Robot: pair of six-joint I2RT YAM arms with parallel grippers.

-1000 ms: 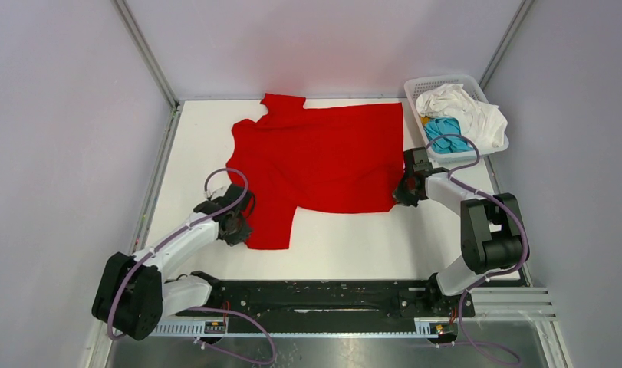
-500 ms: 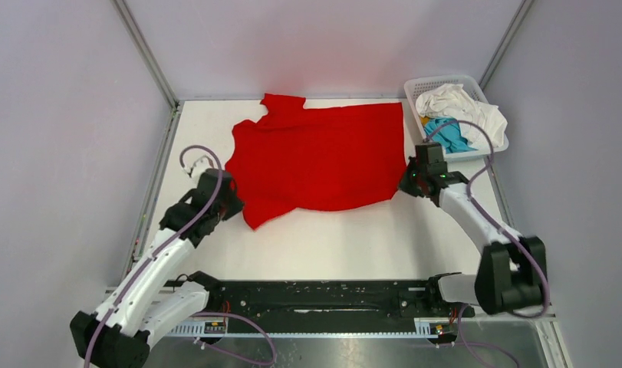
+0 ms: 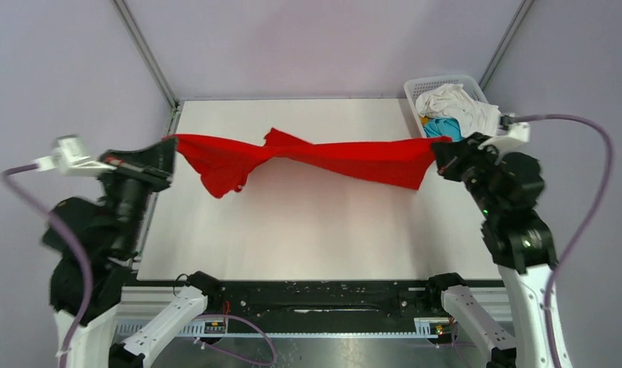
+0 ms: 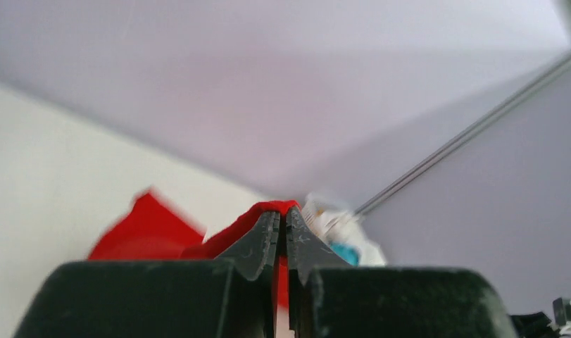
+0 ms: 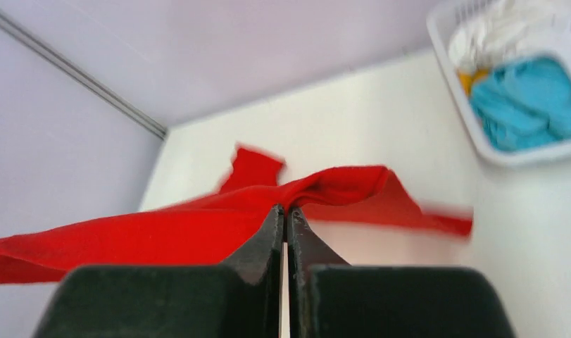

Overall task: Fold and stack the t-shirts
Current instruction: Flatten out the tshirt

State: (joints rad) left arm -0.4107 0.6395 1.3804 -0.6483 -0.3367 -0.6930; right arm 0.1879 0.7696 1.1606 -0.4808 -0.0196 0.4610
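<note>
The large red t-shirt (image 3: 315,157) hangs stretched in the air above the table, held between both arms. My left gripper (image 3: 169,146) is shut on its left end, with red cloth (image 4: 155,236) pinched between the jaws (image 4: 283,213). At the right, my right gripper (image 3: 439,146) is shut on the other end of the red t-shirt (image 5: 162,236), the cloth gripped at the fingertips (image 5: 284,210). A sleeve droops below the left half. A white t-shirt (image 3: 457,107) and a teal-blue one (image 3: 444,127) lie bundled in the basket.
A white lattice basket (image 3: 438,81) stands at the table's back right corner, close to my right gripper. The white table (image 3: 315,230) lies below the lifted shirt. Grey walls and metal frame posts close in the left, back and right sides.
Both arms have risen high and moved apart. The red shirt, flat on the table a second ago, now hangs stretched between them. The right gripper has closed on its edge.
</note>
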